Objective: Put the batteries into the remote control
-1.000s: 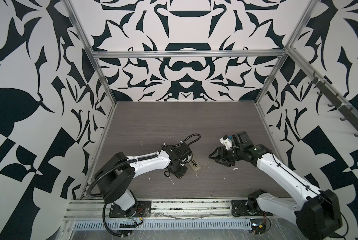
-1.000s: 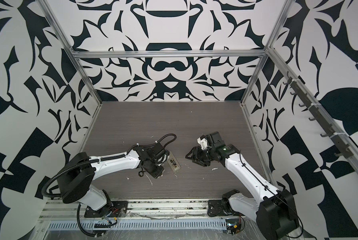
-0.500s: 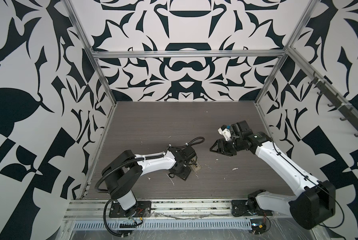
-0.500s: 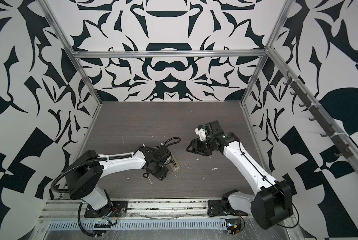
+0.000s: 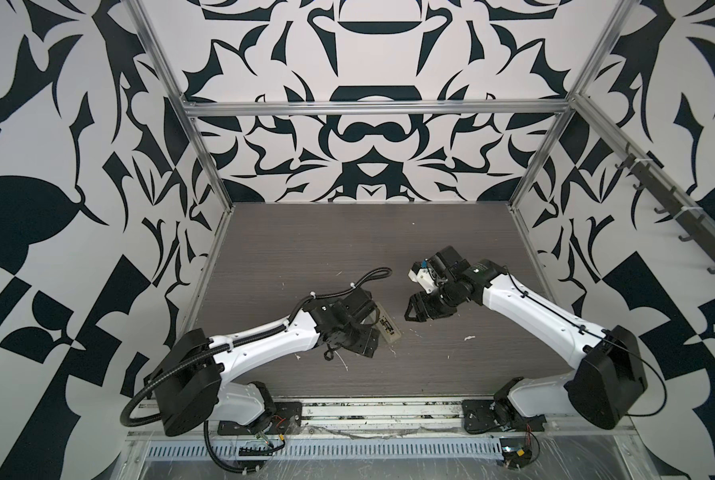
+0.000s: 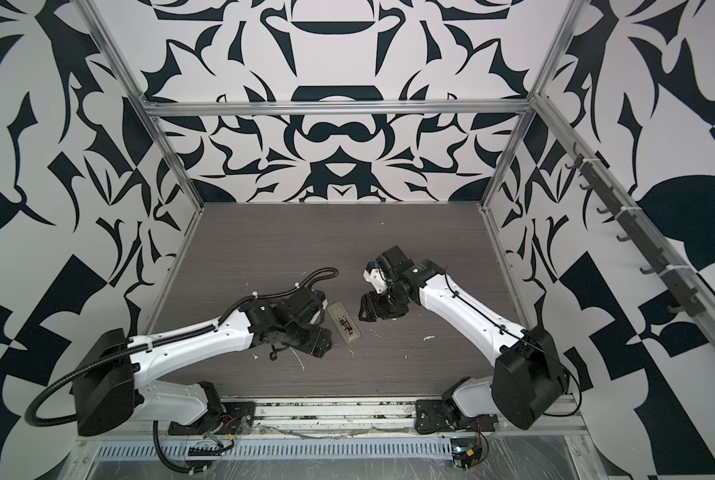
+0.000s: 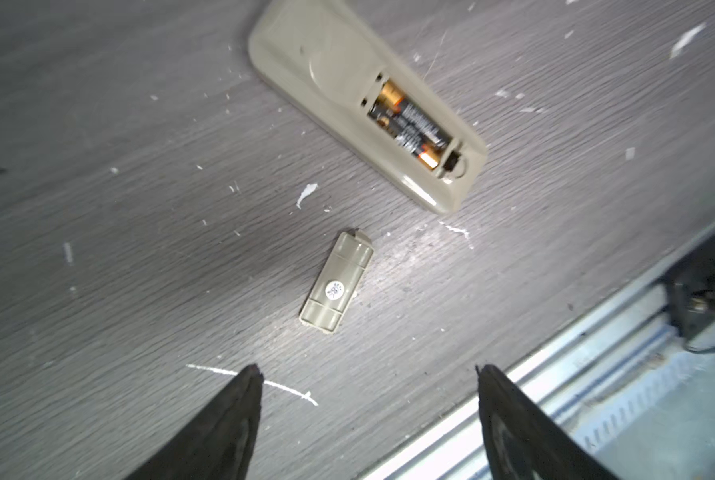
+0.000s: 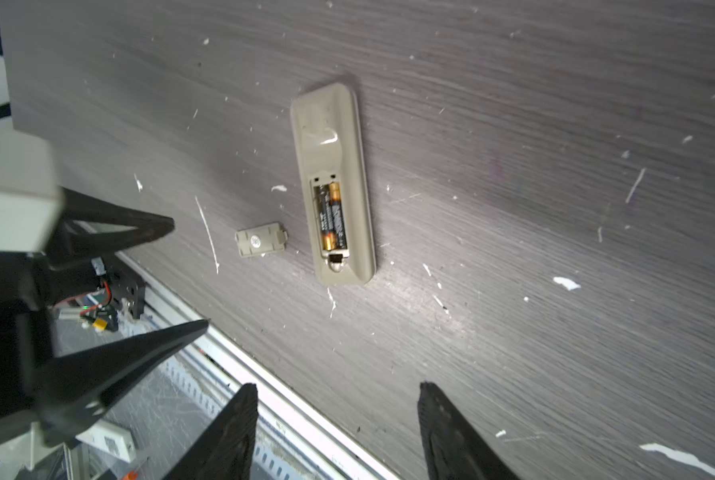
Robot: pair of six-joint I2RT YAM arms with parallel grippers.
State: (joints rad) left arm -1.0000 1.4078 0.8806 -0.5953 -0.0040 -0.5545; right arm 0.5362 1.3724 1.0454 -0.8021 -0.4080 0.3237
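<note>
The remote control [image 7: 331, 66] lies face down on the dark table, pale back up; both top views show it [image 5: 389, 329] [image 6: 344, 323] between the two arms. Two batteries [image 7: 410, 122] [image 8: 331, 216] sit side by side in its open recess. The loose battery cover [image 7: 336, 282] [image 8: 260, 240] rests on the table beside the remote. My left gripper [image 7: 368, 370] [image 5: 366, 347] hovers open and empty just short of the cover. Raised on the remote's other side, my right gripper [image 8: 339, 386] [image 5: 412, 309] is open and empty too.
White flecks and scratches [image 8: 567, 283] dot the table. The metal front rail [image 7: 555, 374] and slotted cable tray [image 5: 306, 451] run along the near edge of the table. Patterned walls enclose the table on three sides.
The left gripper has opened wide and drawn back a little from the remote. The right gripper has opened slightly and shifted, still clear of the remote.
</note>
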